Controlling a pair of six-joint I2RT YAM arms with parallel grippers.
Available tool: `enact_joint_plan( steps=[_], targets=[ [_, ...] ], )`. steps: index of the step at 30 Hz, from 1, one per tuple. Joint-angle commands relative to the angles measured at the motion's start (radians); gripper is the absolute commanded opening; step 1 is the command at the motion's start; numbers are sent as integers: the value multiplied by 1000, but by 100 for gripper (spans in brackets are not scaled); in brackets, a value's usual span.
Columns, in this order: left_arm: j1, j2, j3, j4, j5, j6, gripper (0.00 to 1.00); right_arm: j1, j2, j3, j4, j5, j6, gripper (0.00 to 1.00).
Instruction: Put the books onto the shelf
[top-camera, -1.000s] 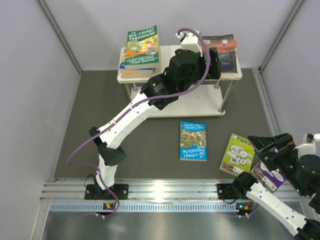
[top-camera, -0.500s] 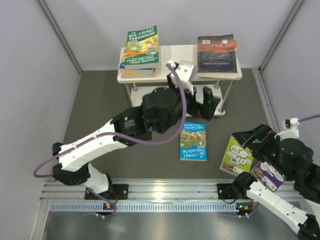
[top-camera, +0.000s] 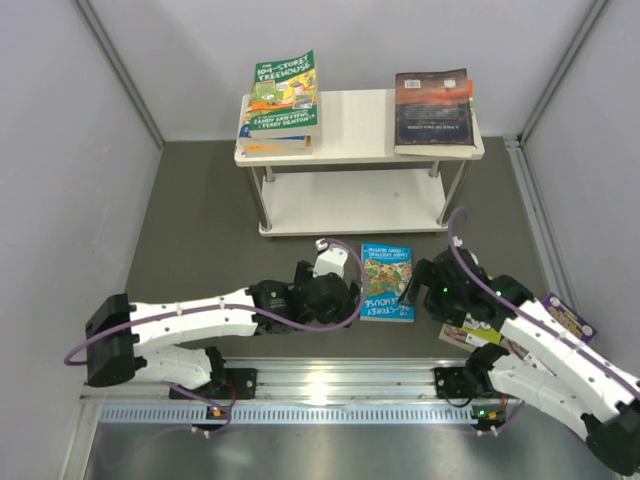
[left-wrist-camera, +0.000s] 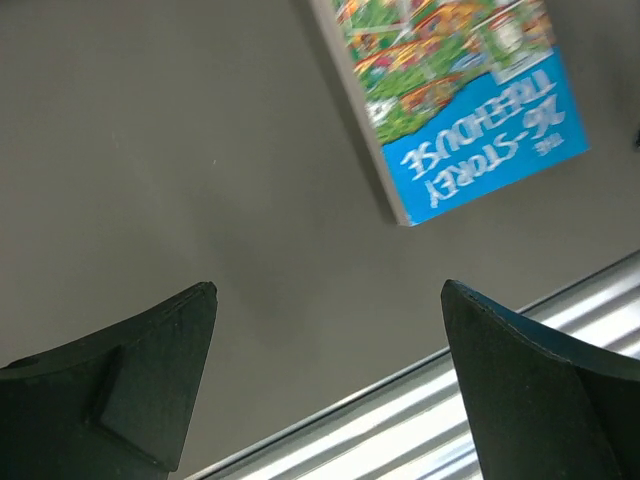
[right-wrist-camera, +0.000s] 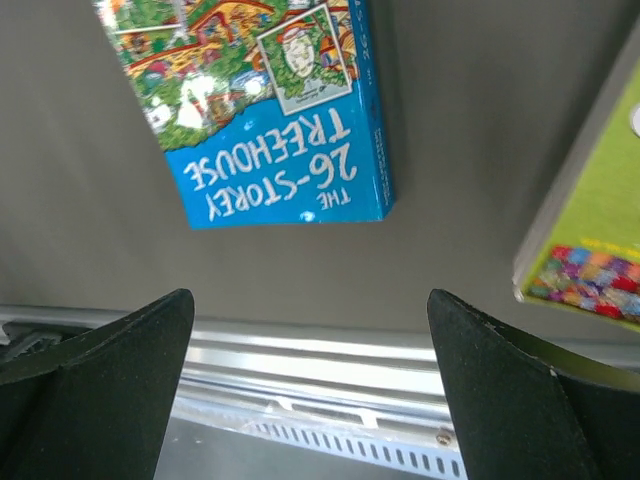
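Observation:
A blue book lies flat on the dark floor, also seen in the left wrist view and the right wrist view. My left gripper hangs open just left of its near corner, holding nothing. My right gripper hangs open just right of it, also holding nothing. The right arm partly covers a lime book, and a purple book peeks out beside it. On the shelf lie a stack of books with a green one on top and a dark brown book.
An aluminium rail runs along the near edge, close below both grippers. The shelf's lower board holds nothing. Grey walls close in the left, right and back.
The left arm has pulled back from the shelf top and dropped low over the floor beside the blue book. The right arm has swung left over the lime book. Both grippers stayed open.

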Motion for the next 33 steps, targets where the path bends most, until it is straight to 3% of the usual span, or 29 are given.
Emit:
enact_joint_plan(
  steps=[1, 6, 15, 22, 27, 30, 33],
  targets=[
    [62, 21, -59, 183, 74, -67, 99, -92, 90, -58, 255, -170, -41, 99],
    [162, 105, -102, 298, 215, -70, 99, -210, 271, -72, 431, -253, -113, 100],
    [318, 253, -84, 457, 385, -89, 99, -342, 457, -90, 537, -279, -165, 100],
    [340, 437, -53, 519, 529, -127, 99, -345, 552, -187, 752, -414, -140, 100],
    [340, 584, -47, 629, 716, -222, 97, -341, 629, -317, 1031, -552, -56, 99],
    [340, 615, -76, 747, 790, -291, 94, -339, 614, -385, 1161, -609, 1, 93],
    [340, 626, -93, 838, 844, -337, 86, -338, 578, -397, 1185, -640, -1, 85]
  ],
)
